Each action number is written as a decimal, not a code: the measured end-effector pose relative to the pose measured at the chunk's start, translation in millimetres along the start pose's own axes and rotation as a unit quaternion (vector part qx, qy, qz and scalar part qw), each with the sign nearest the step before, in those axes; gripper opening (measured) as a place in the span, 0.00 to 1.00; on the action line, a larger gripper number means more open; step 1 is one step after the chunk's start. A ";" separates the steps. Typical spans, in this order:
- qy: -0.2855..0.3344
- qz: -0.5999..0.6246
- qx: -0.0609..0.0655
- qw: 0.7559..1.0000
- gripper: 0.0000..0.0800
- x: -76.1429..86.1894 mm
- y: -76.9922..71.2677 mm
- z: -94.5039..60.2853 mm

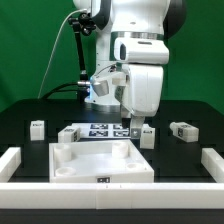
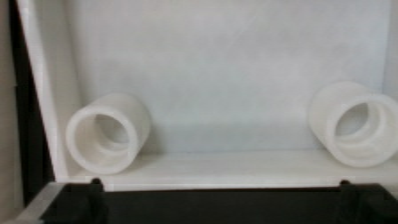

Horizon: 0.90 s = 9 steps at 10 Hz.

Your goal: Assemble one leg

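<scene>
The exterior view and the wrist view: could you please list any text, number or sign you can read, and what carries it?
No words or numbers are readable in either view.
Marker board, panel front, leg on the exterior view's left: black-and-white tag patterns only, too small to decode.

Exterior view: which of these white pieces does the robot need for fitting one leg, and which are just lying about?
Probably for the job:
nearest leg, beside the gripper; panel with round sockets.

Lying about for now:
leg at the exterior view's left; leg at the exterior view's right; marker board.
</scene>
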State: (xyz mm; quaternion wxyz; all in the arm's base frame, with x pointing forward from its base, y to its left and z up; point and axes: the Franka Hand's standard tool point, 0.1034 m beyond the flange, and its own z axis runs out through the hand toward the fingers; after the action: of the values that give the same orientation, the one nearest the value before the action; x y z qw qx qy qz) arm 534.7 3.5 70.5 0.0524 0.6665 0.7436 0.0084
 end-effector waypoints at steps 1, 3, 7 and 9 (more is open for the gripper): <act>0.000 0.000 0.000 1.000 0.81 -0.2 0.0 0.0; -0.001 -0.014 0.005 1.000 0.81 -9.2 -6.5 5.1; 0.003 -0.029 0.023 0.999 0.81 -51.3 -39.1 23.3; 0.007 -0.020 0.034 0.999 0.81 -60.9 -49.6 33.4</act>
State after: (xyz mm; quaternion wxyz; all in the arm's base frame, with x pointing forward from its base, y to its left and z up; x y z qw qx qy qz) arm 495.0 -64.3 37.3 0.0251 0.6525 0.7573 -0.0133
